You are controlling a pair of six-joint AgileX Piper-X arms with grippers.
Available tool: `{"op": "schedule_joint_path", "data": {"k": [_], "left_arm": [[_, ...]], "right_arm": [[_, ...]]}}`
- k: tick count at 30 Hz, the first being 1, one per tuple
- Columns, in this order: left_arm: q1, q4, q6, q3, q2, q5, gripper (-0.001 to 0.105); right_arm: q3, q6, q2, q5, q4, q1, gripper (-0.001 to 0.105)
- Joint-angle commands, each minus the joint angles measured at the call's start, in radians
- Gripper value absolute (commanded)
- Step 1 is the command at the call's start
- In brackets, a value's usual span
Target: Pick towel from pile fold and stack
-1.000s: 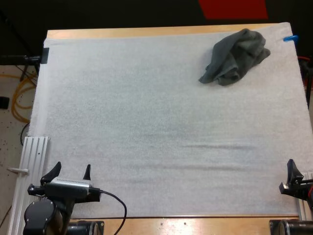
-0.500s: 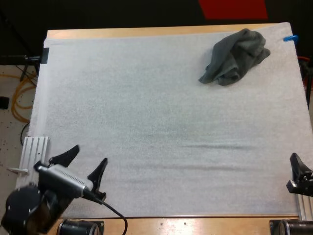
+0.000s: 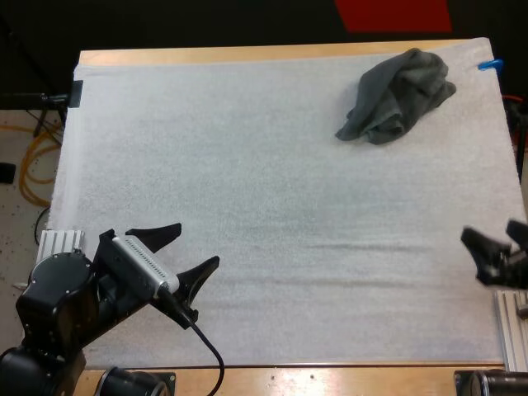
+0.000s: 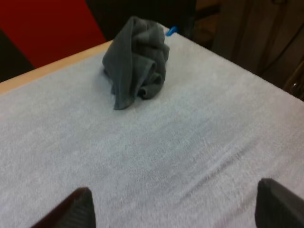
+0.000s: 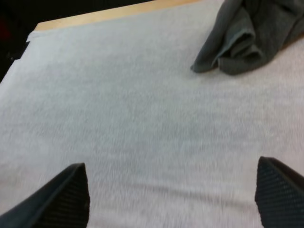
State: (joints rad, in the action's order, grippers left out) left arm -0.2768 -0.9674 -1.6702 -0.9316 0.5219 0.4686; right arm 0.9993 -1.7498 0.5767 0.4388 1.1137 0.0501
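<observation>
High view: my left gripper (image 3: 196, 244) hangs over the near left part of the mat (image 3: 247, 165). Its fingers (image 3: 161, 233) are spread wide and hold nothing. My right gripper (image 3: 492, 233) is at the mat's near right edge, likewise released and empty.

One crumpled grey-green towel (image 3: 396, 95) lies at the mat's far right corner, well apart from both grippers. The white mat covers most of the wooden bench (image 3: 247, 54), with bare wood showing as a strip along the far side and another along the near side. A faint crease (image 3: 363, 246) runs across the mat toward the right gripper.

From above I also see the floor (image 3: 16, 140) left of the bench, a yellow cable (image 3: 33, 165) looped on it, and a ribbed metal rail (image 3: 58, 247) beside the left arm.

The left wrist view looks across bare mat to the towel and shows its folds rolled in on themselves. The right wrist view shows the towel's near edge as a doubled fold resting on the mat.
</observation>
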Motion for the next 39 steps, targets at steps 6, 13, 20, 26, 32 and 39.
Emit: {"op": "schedule_joint_path", "data": {"k": [6, 13, 20, 26, 32, 39], "left_arm": [[-0.002, 0.035, -0.008, -0.005, 0.006, -0.006, 0.067], [-0.002, 0.034, -0.008, -0.005, 0.006, -0.008, 0.067], [-0.002, 0.034, -0.008, -0.005, 0.006, -0.008, 0.067], [-0.002, 0.034, -0.008, -0.005, 0.006, -0.008, 0.067], [-0.002, 0.034, -0.042, -0.005, 0.006, -0.008, 0.067], [-0.002, 0.034, -0.054, -0.005, 0.006, -0.008, 0.067]], "right_arm": [[0.020, 0.054, 0.278, -0.102, -0.280, -0.055, 0.070], [0.120, 0.176, 0.698, -0.230, -0.524, -0.156, 0.070], [0.323, 0.265, 1.089, -0.262, -0.563, -0.164, 0.070], [0.486, 0.337, 1.336, -0.262, -0.563, -0.164, 0.070], [0.597, 0.393, 1.482, -0.243, -0.563, -0.165, 0.069], [0.642, 0.441, 1.529, -0.190, -0.562, -0.165, 0.020]]}}
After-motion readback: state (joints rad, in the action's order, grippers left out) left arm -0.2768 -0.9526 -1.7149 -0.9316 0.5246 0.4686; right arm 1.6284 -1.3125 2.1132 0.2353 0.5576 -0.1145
